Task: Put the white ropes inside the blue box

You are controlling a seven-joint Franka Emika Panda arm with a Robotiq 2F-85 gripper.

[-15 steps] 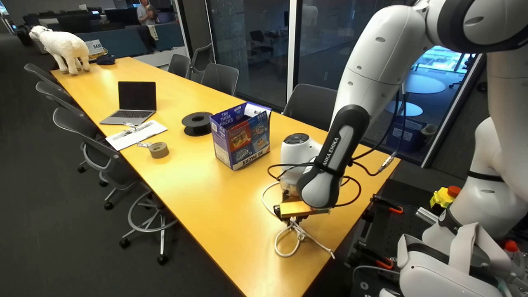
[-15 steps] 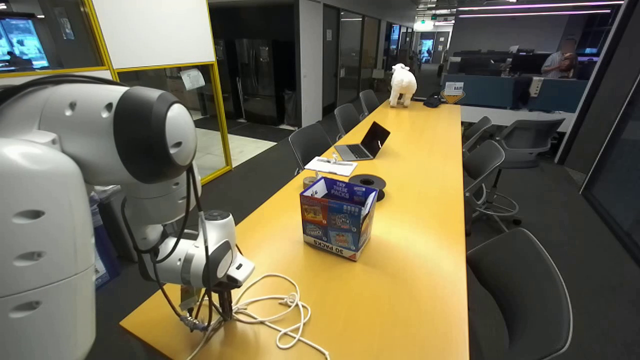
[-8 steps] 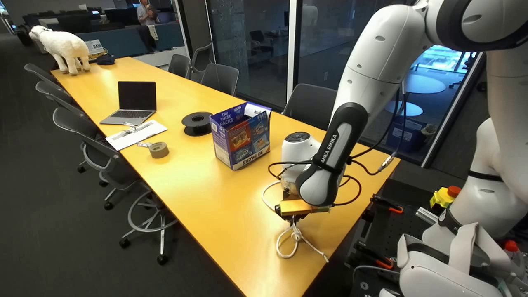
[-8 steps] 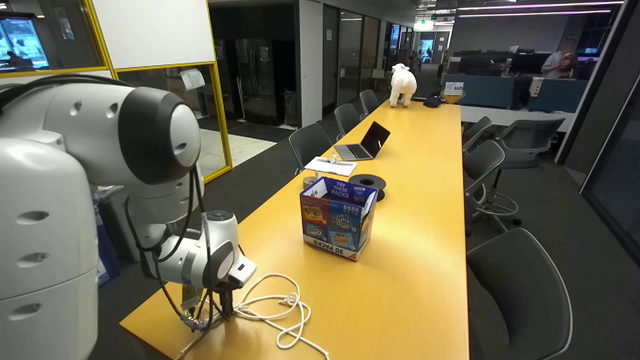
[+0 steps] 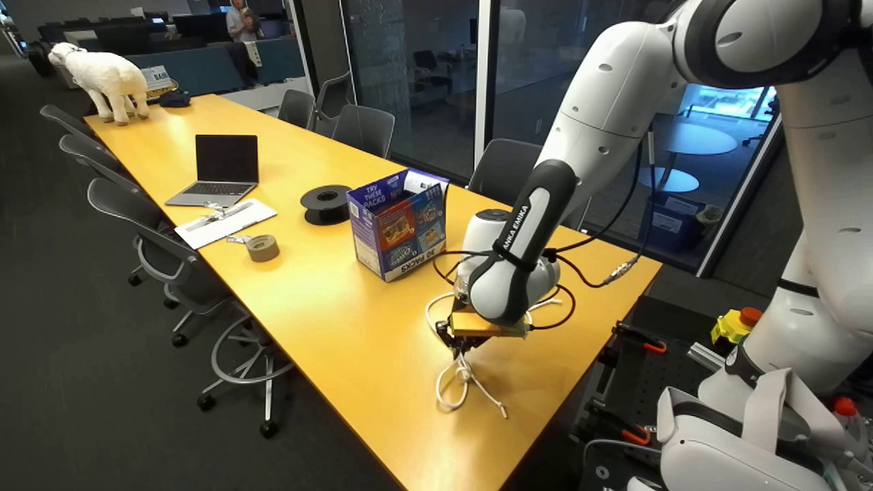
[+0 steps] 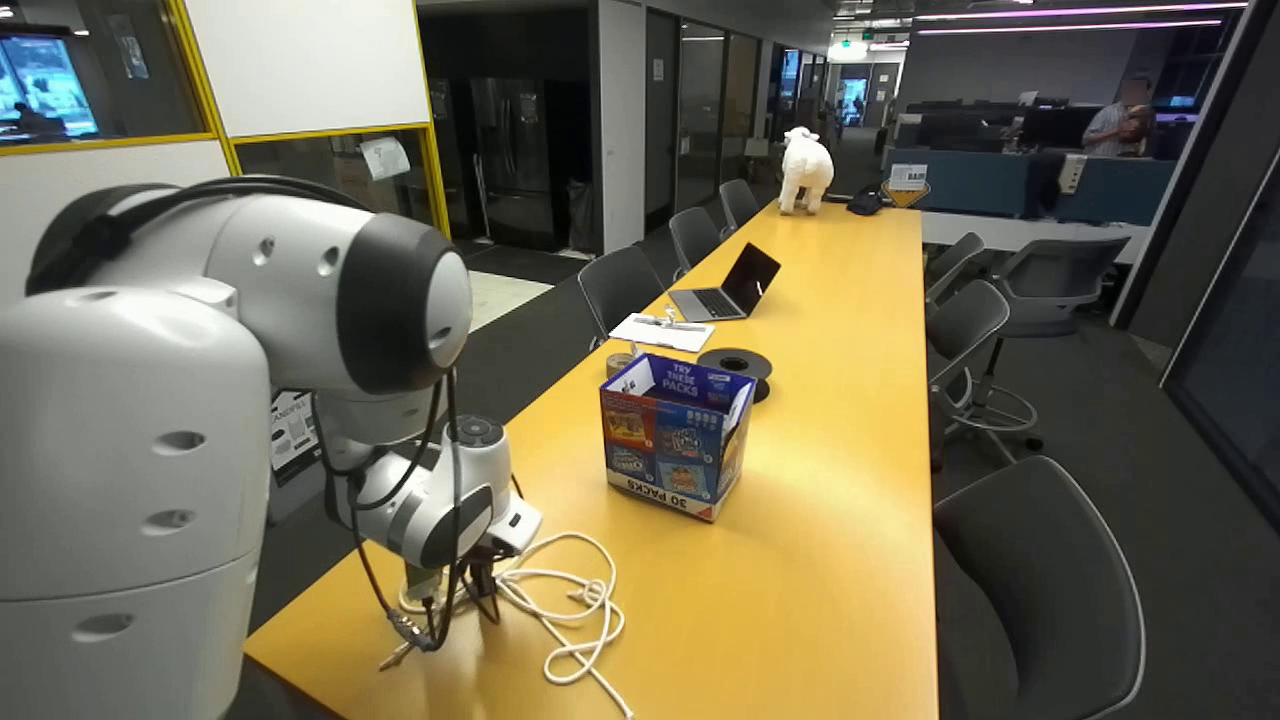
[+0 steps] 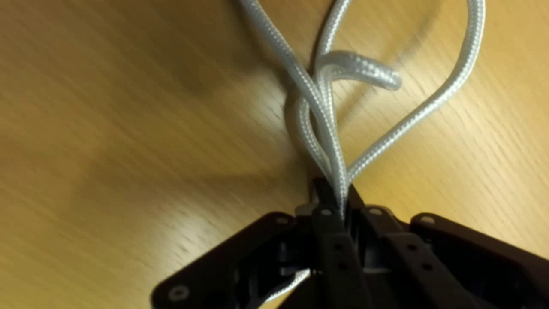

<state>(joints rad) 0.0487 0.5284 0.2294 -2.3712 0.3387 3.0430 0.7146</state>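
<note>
White rope (image 7: 328, 124) is clamped between the fingers (image 7: 337, 266) of the gripper (image 7: 339, 189), several strands bunched at the tips. Its loose loops are spread over the table (image 6: 800, 570), apart from the blue box (image 6: 652, 455).

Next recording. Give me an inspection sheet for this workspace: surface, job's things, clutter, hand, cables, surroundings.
Surface: table, yellow-brown, light reflecting off it.
Job's things: rope, white, outside the box; box blue, open-topped, inside partly hidden.
Clutter: spool, tape, clipboard, open laptop, toy sheep.
Hand: closed on the rope; loose lengths lie on the table.
Cables: black, looping beside the arm; contact with rope unclear.
Surroundings: chairs along both sides, headset near the arm, person in background.
</note>
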